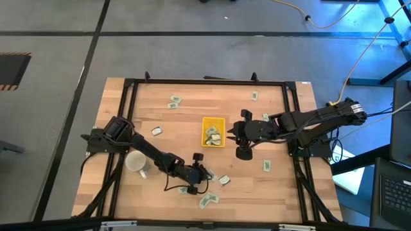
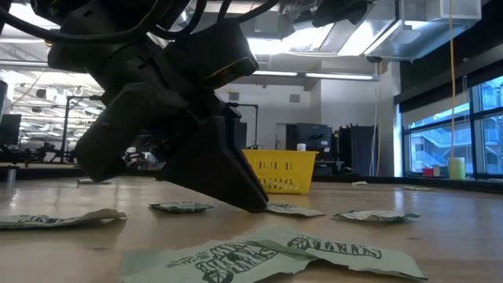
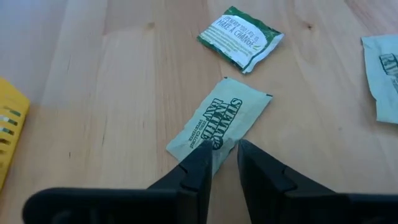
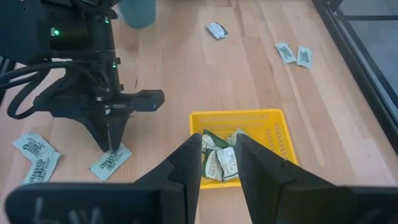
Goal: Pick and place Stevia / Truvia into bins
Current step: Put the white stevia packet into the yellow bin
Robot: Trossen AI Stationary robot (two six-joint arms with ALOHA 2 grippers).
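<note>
- Your left gripper (image 3: pixel 222 155) sits low on the worktop (image 1: pixel 186 119), fingers nearly closed, at the edge of a Stevia packet (image 3: pixel 219 127) lying flat.
- Your right gripper (image 4: pixel 217 155) hovers just right of the yellow tray (image 4: pixel 273 127), fingers slightly apart, holding nothing.
- Several packets (image 4: pixel 217 158) lie inside the tray.

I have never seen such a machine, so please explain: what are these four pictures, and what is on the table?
It is a robot with two dark arms at a wooden table. Each arm ends in a two-finger tool. One picture looks straight down, one looks level across the table top, and two come from cameras on the wrists.

Small green and white sweetener packets lie scattered on the wood. A yellow tray in the middle already holds several. A white mug stands near the left arm.

The left tool is down at the table, its fingers nearly shut over the edge of one packet. The right tool hangs just right of the tray, apparently holding nothing.
</note>
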